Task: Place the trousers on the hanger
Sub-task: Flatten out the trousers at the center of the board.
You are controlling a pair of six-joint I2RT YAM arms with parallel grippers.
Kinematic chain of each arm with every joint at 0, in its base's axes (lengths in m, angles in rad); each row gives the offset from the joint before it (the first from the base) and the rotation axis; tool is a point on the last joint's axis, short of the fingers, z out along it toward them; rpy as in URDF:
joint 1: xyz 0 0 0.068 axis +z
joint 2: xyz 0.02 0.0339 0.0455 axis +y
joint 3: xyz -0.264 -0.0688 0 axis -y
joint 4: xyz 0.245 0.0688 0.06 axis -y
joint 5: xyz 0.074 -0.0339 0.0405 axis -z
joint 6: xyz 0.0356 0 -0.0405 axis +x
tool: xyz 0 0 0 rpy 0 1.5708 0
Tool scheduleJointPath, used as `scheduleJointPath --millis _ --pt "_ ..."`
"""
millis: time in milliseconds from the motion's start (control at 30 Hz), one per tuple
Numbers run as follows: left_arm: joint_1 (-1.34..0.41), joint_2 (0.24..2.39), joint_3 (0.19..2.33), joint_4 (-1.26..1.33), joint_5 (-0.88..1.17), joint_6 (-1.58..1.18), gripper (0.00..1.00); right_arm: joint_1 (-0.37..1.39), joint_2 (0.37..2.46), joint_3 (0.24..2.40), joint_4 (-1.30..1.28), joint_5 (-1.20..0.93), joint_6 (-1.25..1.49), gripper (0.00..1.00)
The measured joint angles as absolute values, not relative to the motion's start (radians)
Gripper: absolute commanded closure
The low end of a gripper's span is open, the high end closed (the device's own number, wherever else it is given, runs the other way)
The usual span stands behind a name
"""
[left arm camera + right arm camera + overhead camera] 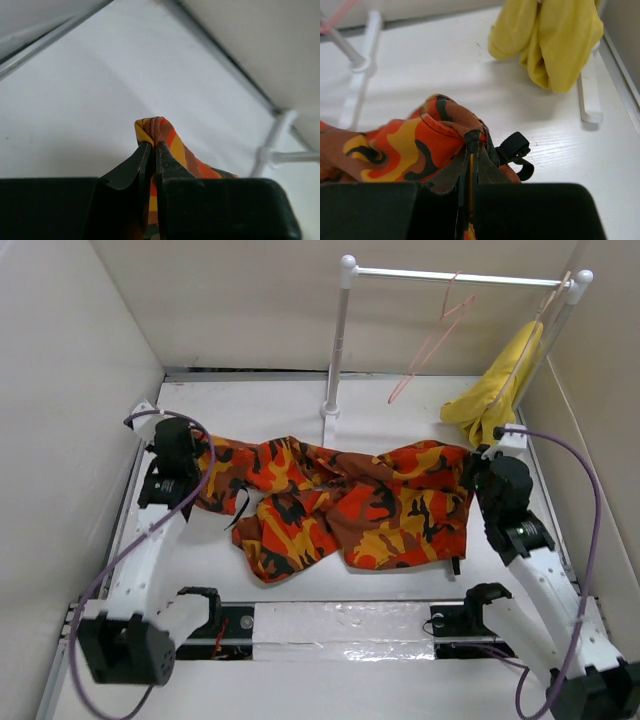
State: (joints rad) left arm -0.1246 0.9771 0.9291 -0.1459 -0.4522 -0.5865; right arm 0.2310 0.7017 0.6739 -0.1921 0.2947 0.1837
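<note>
Status from my end: barely started, I'd say; the trousers (pixel 340 505) were spread in a crumpled band across the middle of the white table (pixel 260 400), both ends of the cloth held up off it, nothing draped over anything. The white rail stand (pixel 338 350) stood at the back, well apart from the cloth; the hanger (pixel 430 350) hung from its bar, bare, with no fabric on it. A yellow cloth (pixel 495 390) hung at the right end of the same bar, on a paler hanger as far as I could tell. So the pickup looked done and everything else was left: carry to the rail, feed the cloth over the hanger's bottom wire.

Arms: the left one ran up the left edge of the table, wrist bent in over the left end of the trousers; the right one mirrored it along the right edge, down over the right end, just in front of the yellow cloth. Both sat well above the table.

The left gripper (pixel 152 147) had its jaws pressed together on a folded edge of the print, a little nub poking out above the tips; the right gripper (pixel 471 145) was clamped the same way on a bunched hem, with a small black strap loop (pixel 516 149) sticking out beside it.
</note>
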Motion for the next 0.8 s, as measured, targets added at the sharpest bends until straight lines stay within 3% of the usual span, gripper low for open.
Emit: scheduleJointPath --millis 133,300,533,700,733,767,800 --pt "0.115 1.185 0.907 -0.113 -0.28 -0.603 1.0 0.149 0.897 0.7 -0.15 0.306 0.194 1.0" --pt "0.172 1.322 0.921 -0.023 -0.122 -0.56 1.0 0.04 1.055 0.733 -0.129 0.271 0.226 1.0" --pt "0.164 1.262 1.088 0.125 0.129 -0.513 1.0 -0.044 0.845 0.67 -0.025 0.132 0.273 1.0" --pt "0.163 1.11 1.057 0.253 0.069 -0.489 1.0 -0.102 0.792 0.612 0.028 0.093 0.305 1.0" --pt "0.164 1.088 1.018 0.283 0.031 -0.481 0.88 -0.127 0.795 0.591 0.031 0.081 0.313 1.0" --pt "0.164 1.077 0.974 0.301 -0.006 -0.472 0.58 -0.155 0.801 0.566 0.029 0.07 0.321 1.0" --pt "0.164 1.073 0.934 0.313 -0.047 -0.459 0.43 -0.185 0.804 0.537 0.028 0.058 0.331 1.0"
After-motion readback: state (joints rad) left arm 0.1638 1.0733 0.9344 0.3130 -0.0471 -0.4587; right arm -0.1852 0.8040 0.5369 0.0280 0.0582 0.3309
